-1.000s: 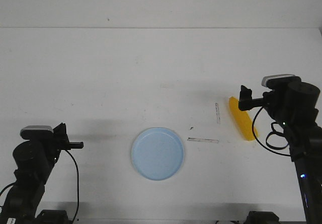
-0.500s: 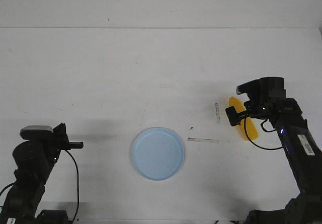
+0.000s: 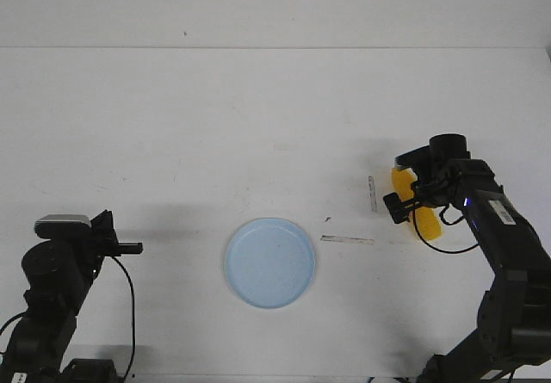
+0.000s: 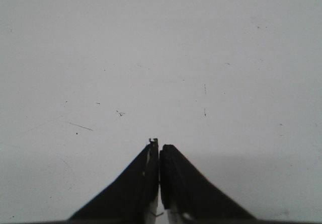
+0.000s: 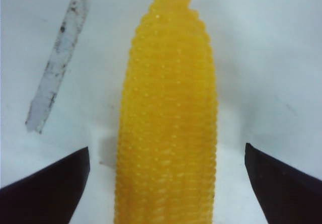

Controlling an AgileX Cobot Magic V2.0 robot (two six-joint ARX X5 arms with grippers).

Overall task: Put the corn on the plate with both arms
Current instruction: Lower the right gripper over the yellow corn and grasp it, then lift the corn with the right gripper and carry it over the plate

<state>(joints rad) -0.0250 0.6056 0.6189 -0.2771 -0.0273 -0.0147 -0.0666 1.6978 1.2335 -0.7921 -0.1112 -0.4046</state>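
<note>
On white table [image 3: 215, 108], tape strips [image 3: 348, 240]

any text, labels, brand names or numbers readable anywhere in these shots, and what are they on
None can be read.
A pale label patch sits on the right arm in the front view; whatever is printed there is too small and blurred.
The corn, the plate, the tape strips on the table and the left gripper show no lettering.

Corn [image 5: 168, 128] yellow-orange, bumpy rows; plate [image 3: 269, 262] pale blue.
</note>
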